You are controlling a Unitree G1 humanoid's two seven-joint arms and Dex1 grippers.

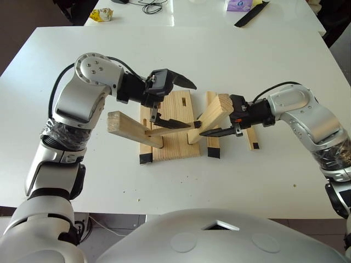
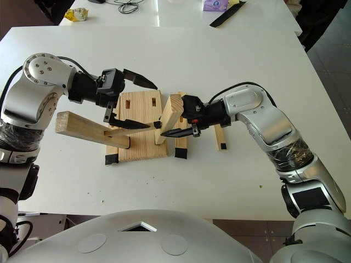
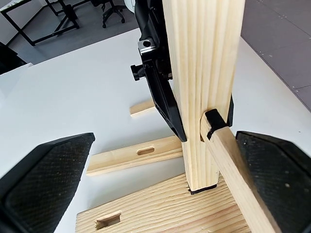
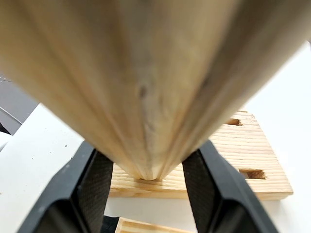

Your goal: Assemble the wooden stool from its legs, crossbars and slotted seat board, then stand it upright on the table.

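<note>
1. The slotted seat board (image 1: 174, 147) lies flat at the middle of the surface (image 1: 247, 60).
2. Two legs rise from it, both tilted. The left leg (image 1: 129, 127) leans toward 9 o'clock and the right leg (image 1: 216, 109) toward 2 o'clock. A crossbar (image 3: 233, 165) spans between them, its end meeting the right leg's side.
3. The right end effector (image 4: 148, 165) clamps the right leg, one finger on each face.
4. The left end effector (image 1: 192, 106) is spread wide around the crossbar. I cannot tell whether its lower finger touches the bar.
5. A spare leg (image 1: 213, 143) lies just beside the board at 3 o'clock, and a spare crossbar (image 1: 252, 137) lies farther out the same way.
6. The step in hand is probably seating the right leg with the crossbar joined.
7. To do it well:
   - Bring the leg's top back toward upright.
   - Press along the leg's own axis, not sideways.
   - Close the left end effector on the crossbar near the joint so it stays engaged.
   - Avoid levering the left leg out.
</note>
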